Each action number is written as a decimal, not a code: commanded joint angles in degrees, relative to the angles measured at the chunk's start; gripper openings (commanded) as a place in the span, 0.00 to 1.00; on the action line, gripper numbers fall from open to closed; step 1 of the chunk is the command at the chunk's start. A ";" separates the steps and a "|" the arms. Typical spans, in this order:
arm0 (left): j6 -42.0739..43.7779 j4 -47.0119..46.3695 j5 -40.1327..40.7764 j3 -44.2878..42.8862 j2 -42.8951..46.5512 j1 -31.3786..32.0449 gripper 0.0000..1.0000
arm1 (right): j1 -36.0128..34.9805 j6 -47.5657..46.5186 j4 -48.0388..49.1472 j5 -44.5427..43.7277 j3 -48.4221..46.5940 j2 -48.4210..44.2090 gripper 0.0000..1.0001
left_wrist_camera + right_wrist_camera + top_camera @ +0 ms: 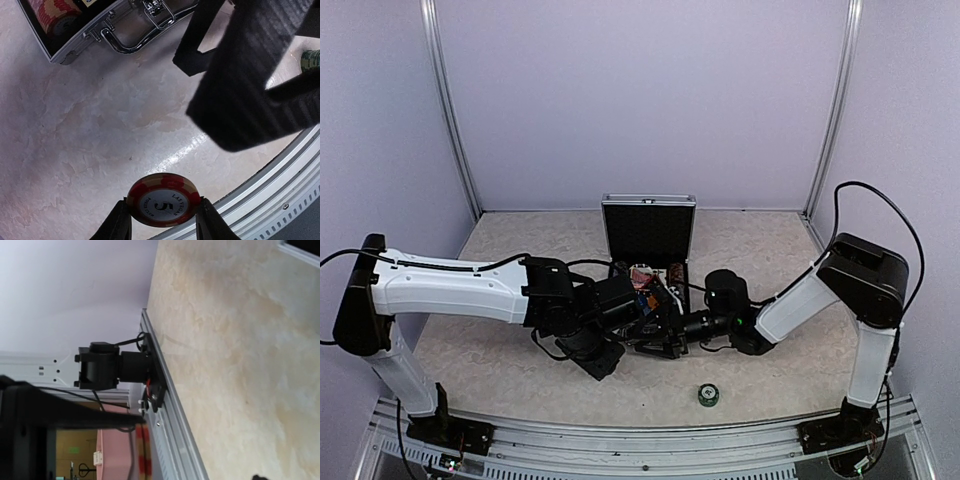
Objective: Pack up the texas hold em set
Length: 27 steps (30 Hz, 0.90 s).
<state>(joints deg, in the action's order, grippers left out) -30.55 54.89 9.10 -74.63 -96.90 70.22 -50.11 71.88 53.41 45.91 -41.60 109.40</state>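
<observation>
Red-and-cream chip (163,199), face marked 5, pinched across its rim between left gripper (163,212) fingers; single or stacked, can't tell. Left arm (450,285) reaches low over the table (100,125), wrist angled down. Right gripper (670,335) close ahead; jaw spread unclear. Silver case (75,47) lies beyond the left fingertips, open, handle (122,42) nearest, red chips (52,17) inside.
</observation>
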 commanded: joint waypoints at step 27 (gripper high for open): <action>0.22 -0.12 0.53 -1.18 1.72 0.80 0.27 | -6.66 7.17 11.18 7.11 -10.97 13.23 0.68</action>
<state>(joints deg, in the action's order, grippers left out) -30.55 54.89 9.26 -74.63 -96.86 70.57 -55.88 78.87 63.51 51.40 -51.09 121.05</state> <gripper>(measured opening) 0.389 0.695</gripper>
